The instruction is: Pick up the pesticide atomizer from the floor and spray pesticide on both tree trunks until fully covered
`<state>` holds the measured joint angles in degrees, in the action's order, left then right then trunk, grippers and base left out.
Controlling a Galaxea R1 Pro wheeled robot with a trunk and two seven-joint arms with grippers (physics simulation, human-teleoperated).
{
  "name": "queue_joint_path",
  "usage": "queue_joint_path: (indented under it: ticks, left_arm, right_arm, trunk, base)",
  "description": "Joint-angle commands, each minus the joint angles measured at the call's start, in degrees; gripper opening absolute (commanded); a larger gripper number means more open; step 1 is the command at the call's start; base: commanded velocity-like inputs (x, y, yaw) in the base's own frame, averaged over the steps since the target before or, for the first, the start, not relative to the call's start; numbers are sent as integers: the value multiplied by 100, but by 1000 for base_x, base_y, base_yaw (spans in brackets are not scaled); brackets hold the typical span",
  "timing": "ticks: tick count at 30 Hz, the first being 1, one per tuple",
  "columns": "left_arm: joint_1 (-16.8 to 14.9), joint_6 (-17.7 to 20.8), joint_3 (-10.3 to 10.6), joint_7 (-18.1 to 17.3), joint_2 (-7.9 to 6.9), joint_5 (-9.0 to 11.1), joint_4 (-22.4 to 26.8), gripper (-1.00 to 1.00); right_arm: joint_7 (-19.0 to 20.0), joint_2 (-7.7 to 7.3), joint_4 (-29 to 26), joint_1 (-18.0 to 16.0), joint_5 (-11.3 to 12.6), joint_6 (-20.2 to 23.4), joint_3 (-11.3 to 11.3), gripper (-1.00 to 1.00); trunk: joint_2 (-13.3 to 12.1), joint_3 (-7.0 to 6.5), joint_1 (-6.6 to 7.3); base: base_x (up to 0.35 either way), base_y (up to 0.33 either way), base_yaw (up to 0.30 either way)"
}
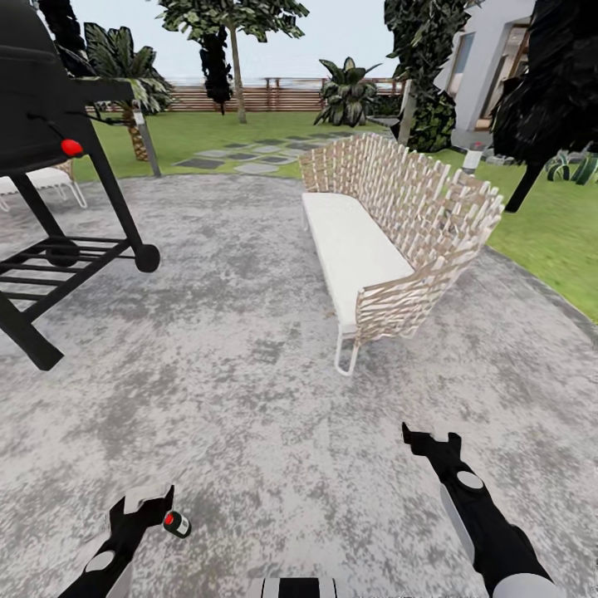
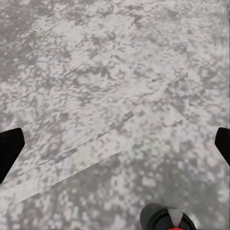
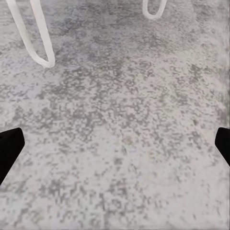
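The pesticide atomizer (image 1: 176, 523) is a small dark object with a red top, on the mottled grey floor (image 1: 249, 374) near my base. My left gripper (image 1: 149, 502) hovers just beside it, open, with nothing between its fingers. In the left wrist view the atomizer (image 2: 167, 219) shows at the frame's edge and the left gripper (image 2: 115, 148) has its fingertips (image 2: 9, 151) spread wide. My right gripper (image 1: 430, 436) is open over bare paving; the right wrist view shows the same right gripper (image 3: 115, 148). One tree's pale tree trunk (image 1: 238, 79) stands far back on the lawn.
A wicker bench (image 1: 390, 241) with a white cushion stands ahead to the right; its white legs (image 3: 40, 43) appear in the right wrist view. A black grill cart (image 1: 58, 208) stands at the left. Lawn, stepping stones (image 1: 249, 154) and a slat fence (image 1: 274, 95) lie beyond.
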<state>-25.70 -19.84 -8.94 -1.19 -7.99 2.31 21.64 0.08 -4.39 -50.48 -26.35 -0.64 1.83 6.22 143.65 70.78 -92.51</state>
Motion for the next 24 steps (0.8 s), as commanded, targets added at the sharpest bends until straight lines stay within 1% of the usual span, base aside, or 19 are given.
queue_joint_path:
  ticks: [1, 8, 13, 15, 21, 24]
  left_arm:
    - [0, -18, -8, -13, 0, 23, -5, 100]
    - [-3, -20, -11, -13, -1, 18, -2, 100]
    - [-4, -34, -11, -13, -1, 23, -2, 100]
    - [-4, -34, -11, -13, -1, 23, -2, 100]
    - [-3, -37, -12, -13, -1, 29, -2, 100]
    - [-3, -38, -12, -13, -1, 30, -2, 100]
  right_arm:
    - [1, 3, -5, -2, -7, 19, 2, 100]
    - [1, 2, -5, -2, -7, 19, 2, 100]
    - [1, 1, -5, -2, -7, 19, 2, 100]
    - [1, 1, -5, -2, -7, 19, 2, 100]
    - [1, 0, -13, -2, -7, 19, 5, 100]
    - [1, 3, -14, -2, -7, 19, 7, 100]
  trunk:
    - [1, 2, 1]
    - [1, -1, 1]
    - [1, -1, 1]
    - [1, -1, 1]
    - [1, -1, 1]
    - [1, -1, 1]
  base:
    - [0, 0, -107]
    - [-17, 0, -33]
    - [-241, 0, -3]
    - [-120, 0, 0]
    - [-32, 0, -7]
    - [-5, 0, -165]
